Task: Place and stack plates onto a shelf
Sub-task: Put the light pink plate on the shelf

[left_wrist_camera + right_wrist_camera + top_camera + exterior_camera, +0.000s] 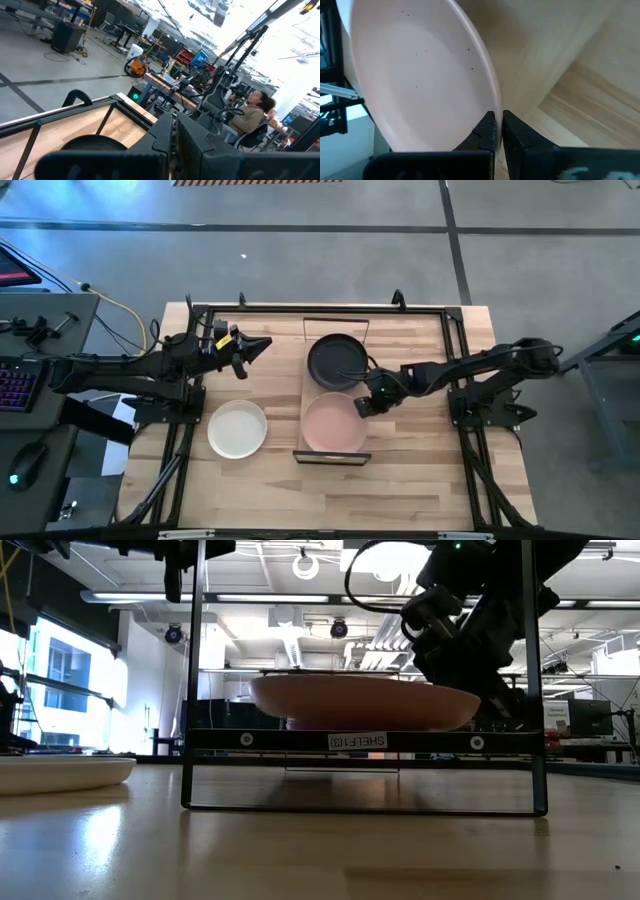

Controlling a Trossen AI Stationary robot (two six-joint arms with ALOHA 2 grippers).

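Note:
The pale pink plate (333, 426) lies on the near half of the shelf (311, 392) and shows side-on in the low view (365, 703). The black plate (335, 362) lies on the shelf's far half. The cream-white plate (237, 429) rests flat on the tabletop to the shelf's left. No purple plate shows plainly. My right gripper (360, 406) is shut at the pink plate's right rim. My left gripper (256, 346) is shut and hovers left of the black plate, touching nothing. My right gripper (499, 132) pinches the pink plate's rim (492, 102) on its right side, towards the black plate, between its two fingers (517, 140). The fingers slant down at it from the table's right. The plate's underside rests on the shelf, about level.
Thin black rails stand at the shelf's near end (332, 457) and far end (336, 320). The black table frame (320, 308) runs along the far edge. Bare wood lies near the front edge (330, 500). A seated person (250, 112) is beyond the table.

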